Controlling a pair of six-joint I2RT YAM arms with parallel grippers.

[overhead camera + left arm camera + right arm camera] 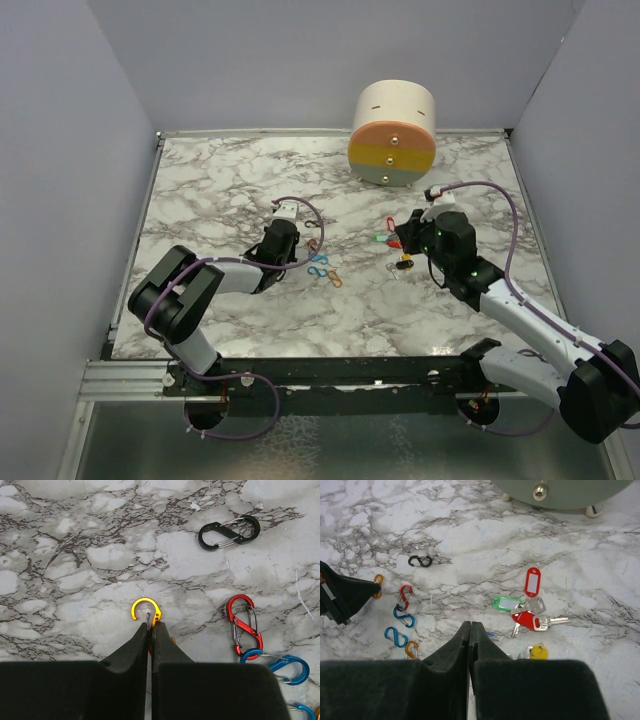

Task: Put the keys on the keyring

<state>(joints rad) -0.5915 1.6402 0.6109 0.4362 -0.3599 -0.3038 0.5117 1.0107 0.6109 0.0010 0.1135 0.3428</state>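
The keys lie in a loose bunch right of centre (393, 243). In the right wrist view I see a red tag (532, 581), a green tag (506, 603), a red-headed key (524, 618), a silver key (555, 621) and a yellow head (538, 652). A blue bit (490, 634) peeks from behind my right finger. My right gripper (470, 624) is shut with nothing visible between the jaws, hovering at the right edge of the bunch (405, 243). My left gripper (150, 624) is shut on the wire gate of an orange S-clip (145, 607), low over the table (303, 246).
Loose S-clips lie by the left gripper: black (229, 532), red (245, 622) and blue (280, 666); another blue (396, 636) and an orange one (411, 649) lie nearer. A round wooden drum with coloured bands (393, 133) stands at the back.
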